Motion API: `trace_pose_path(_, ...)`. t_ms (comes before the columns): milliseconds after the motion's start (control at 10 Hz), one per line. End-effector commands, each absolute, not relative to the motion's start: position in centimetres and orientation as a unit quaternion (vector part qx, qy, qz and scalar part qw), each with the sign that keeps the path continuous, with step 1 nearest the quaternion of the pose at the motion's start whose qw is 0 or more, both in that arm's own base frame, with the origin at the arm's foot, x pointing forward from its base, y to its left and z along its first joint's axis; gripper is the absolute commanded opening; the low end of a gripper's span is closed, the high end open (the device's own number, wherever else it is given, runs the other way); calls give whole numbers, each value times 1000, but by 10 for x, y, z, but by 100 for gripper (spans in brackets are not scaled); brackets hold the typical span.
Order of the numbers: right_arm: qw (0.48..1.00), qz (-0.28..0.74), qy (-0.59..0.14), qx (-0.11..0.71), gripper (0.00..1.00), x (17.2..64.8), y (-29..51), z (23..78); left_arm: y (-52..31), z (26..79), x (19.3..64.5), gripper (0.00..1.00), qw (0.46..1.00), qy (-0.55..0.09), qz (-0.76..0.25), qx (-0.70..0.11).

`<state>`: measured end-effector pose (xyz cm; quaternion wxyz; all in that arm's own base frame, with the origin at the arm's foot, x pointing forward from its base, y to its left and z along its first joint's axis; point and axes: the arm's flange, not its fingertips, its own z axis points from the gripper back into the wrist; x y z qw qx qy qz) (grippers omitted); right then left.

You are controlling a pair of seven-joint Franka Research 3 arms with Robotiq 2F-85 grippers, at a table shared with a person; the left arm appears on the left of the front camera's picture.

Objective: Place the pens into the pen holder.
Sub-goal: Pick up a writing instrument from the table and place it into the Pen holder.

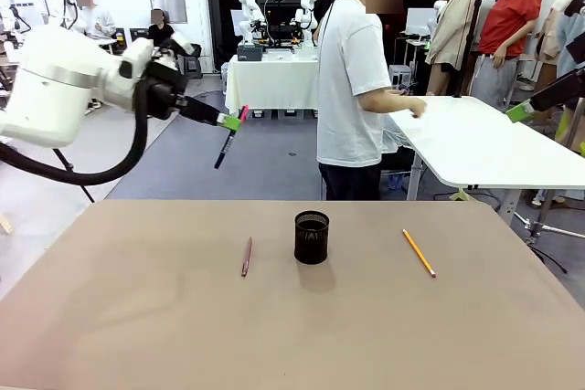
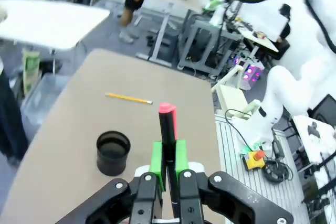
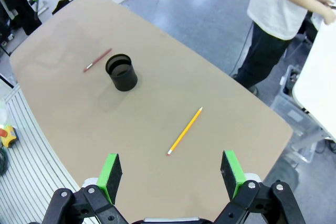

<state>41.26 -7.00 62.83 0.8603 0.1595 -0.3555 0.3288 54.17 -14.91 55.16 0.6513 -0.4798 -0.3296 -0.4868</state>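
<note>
Left gripper [image 2: 168, 156]: the green pads are clamping the red-and-black pen [image 2: 167, 129] between them. In the left wrist view its pink end is sticking out past the pads toward 12 o'clock. In the front view the pen is hanging tilted in the air, pink end up, dark end pointing toward 7 o'clock. It is touching nothing but the pads. Gripper and pen are sitting high at about 10 o'clock from the pen holder [image 1: 312, 237], over the far left of the table [image 1: 137, 317].

Right gripper [image 3: 171, 171]: the fingers are spread wide with nothing between them, hovering above the table. In its own wrist view the pencil [image 3: 185, 131] is lying just past the gap at 12 o'clock, flat on the table. The pen holder is sitting farther off at 11 o'clock.

Table, front view: the pen holder is standing upright near the middle, and no pen is showing above its rim. The dark-red pen [image 1: 246, 257] is lying flat at 9 o'clock from it, near but apart. The pencil is lying flat at 3 o'clock, well apart and angled.

Beyond the far edge, a person [image 1: 352, 89] in a white shirt is standing side-on, reaching toward a white table [image 1: 475, 143] at 3 o'clock from them.
</note>
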Motion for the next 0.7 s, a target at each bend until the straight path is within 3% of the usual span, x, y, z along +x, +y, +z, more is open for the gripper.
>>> trace_pose_path(0,856,331,-360,166,100,412,-70,630,-137,541,523,0,597,-362,-520,-492)
trace_pose_path(100,856,331,-360,166,100,412,-70,630,-149,552,542,0,651,-330,-487,-480)
trace_pose_path(600,856,331,-360,166,100,412,-70,630,-147,546,538,0,645,-335,-489,-482)
